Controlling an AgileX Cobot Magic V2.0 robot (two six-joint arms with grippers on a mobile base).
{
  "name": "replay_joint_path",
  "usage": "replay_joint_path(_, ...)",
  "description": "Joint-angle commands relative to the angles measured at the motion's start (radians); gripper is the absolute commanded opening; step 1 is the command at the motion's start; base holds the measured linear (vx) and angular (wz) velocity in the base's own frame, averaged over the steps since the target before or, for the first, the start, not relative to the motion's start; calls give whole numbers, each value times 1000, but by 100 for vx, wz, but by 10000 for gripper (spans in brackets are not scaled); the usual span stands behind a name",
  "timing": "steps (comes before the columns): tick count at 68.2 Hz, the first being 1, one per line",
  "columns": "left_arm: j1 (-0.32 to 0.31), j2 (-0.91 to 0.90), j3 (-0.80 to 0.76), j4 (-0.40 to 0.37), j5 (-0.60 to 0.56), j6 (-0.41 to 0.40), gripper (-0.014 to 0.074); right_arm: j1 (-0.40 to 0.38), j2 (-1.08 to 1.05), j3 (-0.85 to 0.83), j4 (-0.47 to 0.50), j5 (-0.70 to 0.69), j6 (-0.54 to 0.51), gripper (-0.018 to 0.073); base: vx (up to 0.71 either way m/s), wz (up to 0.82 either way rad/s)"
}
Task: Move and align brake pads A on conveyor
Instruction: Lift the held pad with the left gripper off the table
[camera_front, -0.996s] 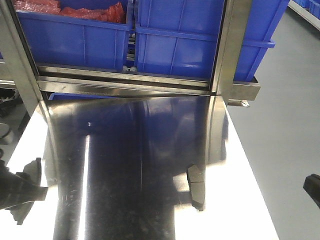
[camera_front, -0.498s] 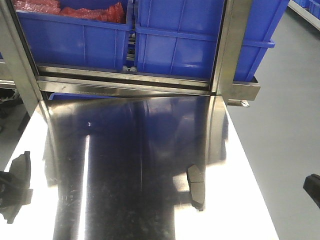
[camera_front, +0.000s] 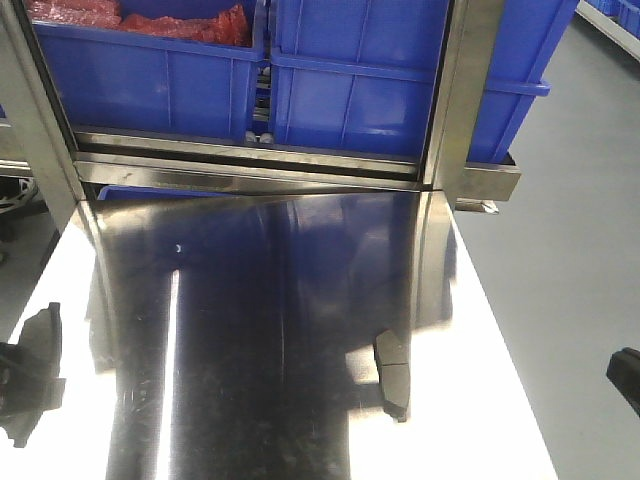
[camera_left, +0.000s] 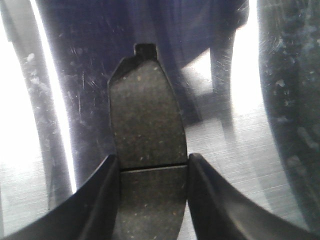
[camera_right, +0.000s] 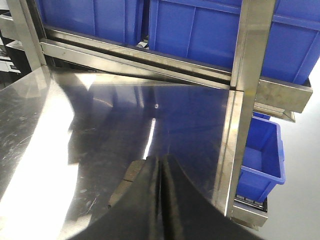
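Left gripper (camera_left: 152, 166) clamps a brake pad (camera_left: 146, 115) across its short width; conveyor not in view.
Pad's long axis runs straight ahead out of the jaws, steel table (camera_left: 260, 150) behind it. Right gripper (camera_right: 160, 167) pinched closed, empty; second pad (camera_right: 133, 170) lies just left of its tips.

1. The counter (camera_front: 280, 330) is bare steel across its middle, open from above.
2. At its far end a steel rail (camera_front: 250, 165), blue bins (camera_front: 350, 90) and an upright post (camera_front: 465, 90) block the way.
3. A loose brake pad (camera_front: 392, 375) lies flat near the right edge, clear all round.
4. At the left edge the left end effector (camera_left: 152, 160) flanks the held brake pad (camera_left: 147, 115) on both long sides; its far tip is free.
5. Right of the counter is open floor (camera_front: 560, 250).
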Motion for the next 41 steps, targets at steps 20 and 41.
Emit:
replay_joint_path(20, -4, -14, -22, -5, -56, 1, 183, -2, 12, -24, 0, -77, -2, -6, 0, 0)
replay_joint_path(41, -4, -14, -22, -5, -56, 1, 183, -2, 12, -24, -1, -76, -3, 0, 0, 0)
